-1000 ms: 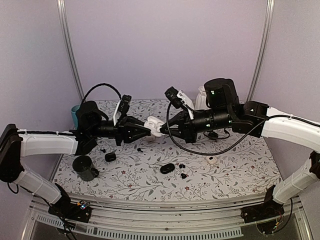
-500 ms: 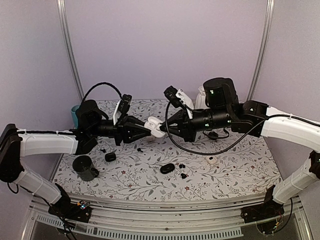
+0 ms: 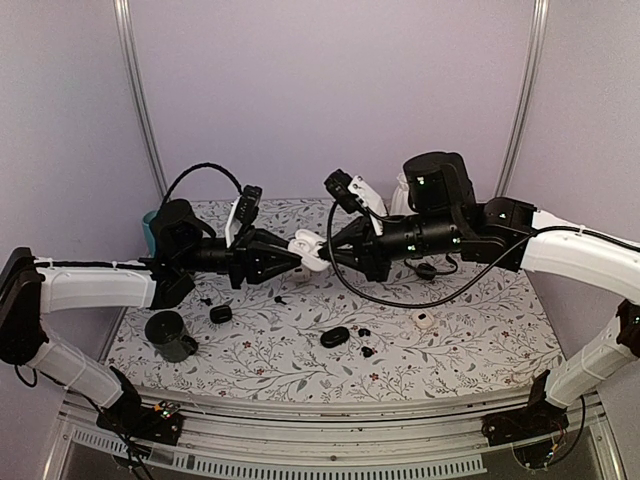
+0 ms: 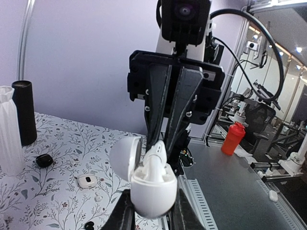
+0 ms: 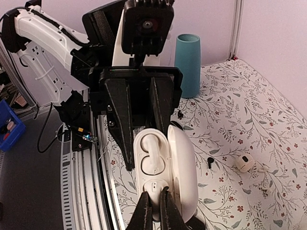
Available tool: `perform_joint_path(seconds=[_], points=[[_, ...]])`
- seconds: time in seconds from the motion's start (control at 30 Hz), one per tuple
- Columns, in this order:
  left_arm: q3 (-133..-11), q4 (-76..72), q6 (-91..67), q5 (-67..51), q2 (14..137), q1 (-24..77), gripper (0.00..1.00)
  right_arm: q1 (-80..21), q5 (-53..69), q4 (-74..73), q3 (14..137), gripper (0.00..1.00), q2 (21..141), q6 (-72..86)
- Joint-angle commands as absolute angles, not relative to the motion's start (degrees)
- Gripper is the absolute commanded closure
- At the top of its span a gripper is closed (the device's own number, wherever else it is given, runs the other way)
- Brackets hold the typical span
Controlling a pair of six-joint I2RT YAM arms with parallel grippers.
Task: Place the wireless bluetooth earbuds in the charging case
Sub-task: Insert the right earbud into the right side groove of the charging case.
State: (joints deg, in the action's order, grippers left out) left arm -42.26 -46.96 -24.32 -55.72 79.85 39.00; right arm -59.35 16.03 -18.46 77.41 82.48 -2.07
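While the left pincer [image 3: 287, 257] clamps the open charging case [image 3: 306, 248] in mid-air over the bench [image 3: 470, 330], the right pincer [image 3: 322, 252] meets it head-on.
Right pincer is narrow, apparently pinching a white earbud [image 4: 154, 159] at the free socket. The case sits straight ahead of its tips, bud's long axis in line with the fingers. A seated earbud [image 5: 149, 154] fills the other socket. Versus a second ago, the right arm has edged slightly left. Black earbuds [image 3: 368, 351] lie on the bench.

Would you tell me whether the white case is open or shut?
Open: the case has its lid swung back, and a white earbud shows in its well.
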Motion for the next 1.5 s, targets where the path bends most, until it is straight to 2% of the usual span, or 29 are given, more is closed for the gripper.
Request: perform_joint_path(seconds=[0.0, 0.3, 0.77, 1.17, 1.23, 1.47], points=[[-42.8, -53.1, -25.7, -55.3, 79.1, 39.9, 1.0, -60.3, 13.9, -19.9, 78.3, 0.95, 84.3, -3.0], [-42.7, -53.8, -25.7, -54.9, 78.7, 39.9, 1.0, -60.5, 12.7, -20.2, 78.6, 0.94, 84.6, -3.0], [-40.0, -56.8, -25.8, -51.9, 77.4, 40.0, 1.0, -60.9, 10.3, -21.5, 80.8, 0.82, 85.1, -3.0], [-36.3, -63.0, -28.1, -47.2, 77.4, 39.9, 1.0, -61.0, 10.2, -22.0, 81.9, 0.82, 85.0, -2.6], [-36.1, -63.0, -28.0, -46.7, 77.6, 40.0, 1.0, -61.0, 10.7, -21.8, 82.2, 0.77, 84.8, -2.4], [-35.4, -63.8, -28.1, -44.3, 77.7, 40.0, 1.0, -61.0, 10.2, -20.2, 81.9, 0.71, 83.0, -1.0]])
